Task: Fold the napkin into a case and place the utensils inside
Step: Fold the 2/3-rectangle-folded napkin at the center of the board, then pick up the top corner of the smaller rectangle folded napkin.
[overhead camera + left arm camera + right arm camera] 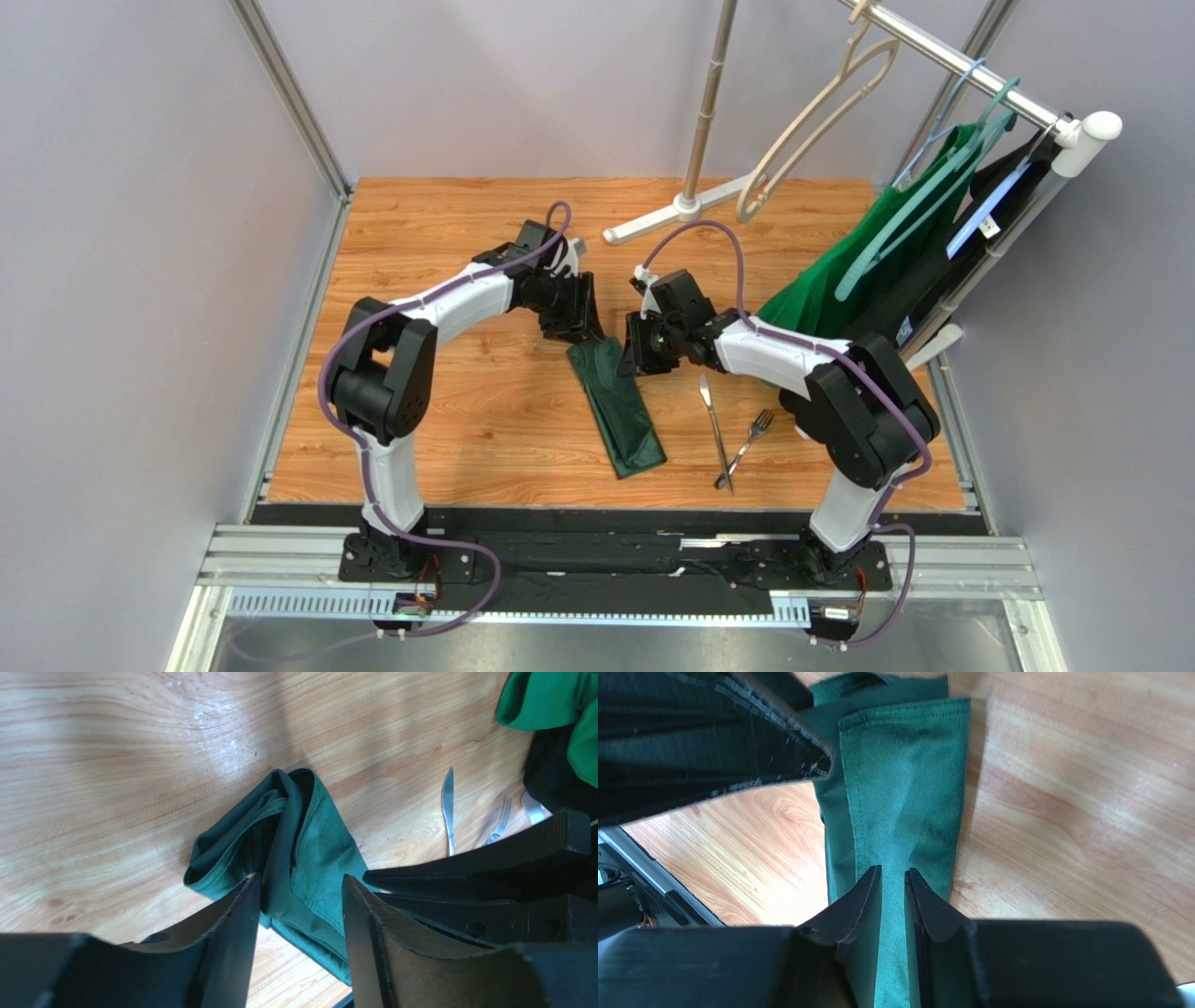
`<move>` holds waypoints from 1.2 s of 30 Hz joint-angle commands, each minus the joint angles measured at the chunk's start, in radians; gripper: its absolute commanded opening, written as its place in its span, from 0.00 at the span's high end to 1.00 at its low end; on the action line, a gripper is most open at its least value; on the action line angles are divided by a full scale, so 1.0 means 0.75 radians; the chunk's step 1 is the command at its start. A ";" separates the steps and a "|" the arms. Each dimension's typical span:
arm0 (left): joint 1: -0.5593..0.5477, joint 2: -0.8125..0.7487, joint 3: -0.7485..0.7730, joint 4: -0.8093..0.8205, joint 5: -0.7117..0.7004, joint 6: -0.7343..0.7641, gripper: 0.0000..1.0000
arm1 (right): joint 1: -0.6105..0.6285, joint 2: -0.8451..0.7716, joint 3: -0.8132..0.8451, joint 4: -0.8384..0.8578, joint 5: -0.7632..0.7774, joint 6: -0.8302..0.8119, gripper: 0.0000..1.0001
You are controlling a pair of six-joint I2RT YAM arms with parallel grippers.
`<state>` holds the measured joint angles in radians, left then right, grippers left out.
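Left gripper (300, 882) stands apart, astride the napkin (319, 847); right gripper (894, 873), barely parted above it, holds nothing.

Napkin (309, 847): dk green cloth, folded narrow, far end bunched, on wood table (105, 777).
Left gripper (300, 885): jaws apart, over cloth's far part.
Knife (448, 808), fork (497, 829): handles crossed, right of cloth.
Brighter green garment (554, 703): top-rt corner.
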<state>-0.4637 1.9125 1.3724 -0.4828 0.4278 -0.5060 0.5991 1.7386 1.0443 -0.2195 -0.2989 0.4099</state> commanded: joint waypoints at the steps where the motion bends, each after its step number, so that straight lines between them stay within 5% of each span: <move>1: -0.010 0.039 0.076 0.014 -0.014 0.010 0.47 | 0.005 -0.038 -0.026 0.104 -0.015 0.024 0.80; 10: -0.012 0.003 0.042 0.018 -0.059 -0.012 0.48 | -0.003 0.077 0.068 0.162 -0.023 0.083 0.79; 16: 0.025 -0.198 -0.173 0.151 -0.090 -0.096 0.54 | -0.001 0.161 0.150 0.221 -0.056 0.122 0.66; 23: 0.058 -0.131 -0.208 0.222 0.027 -0.133 0.69 | 0.001 0.240 0.250 0.201 -0.068 0.122 0.64; 36: 0.060 -0.079 -0.173 0.218 -0.032 -0.121 1.00 | 0.013 0.341 0.328 0.154 -0.009 0.081 0.69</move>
<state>-0.4229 1.8431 1.2232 -0.3393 0.4099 -0.6003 0.6018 1.9762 1.2388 -0.1154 -0.3374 0.4919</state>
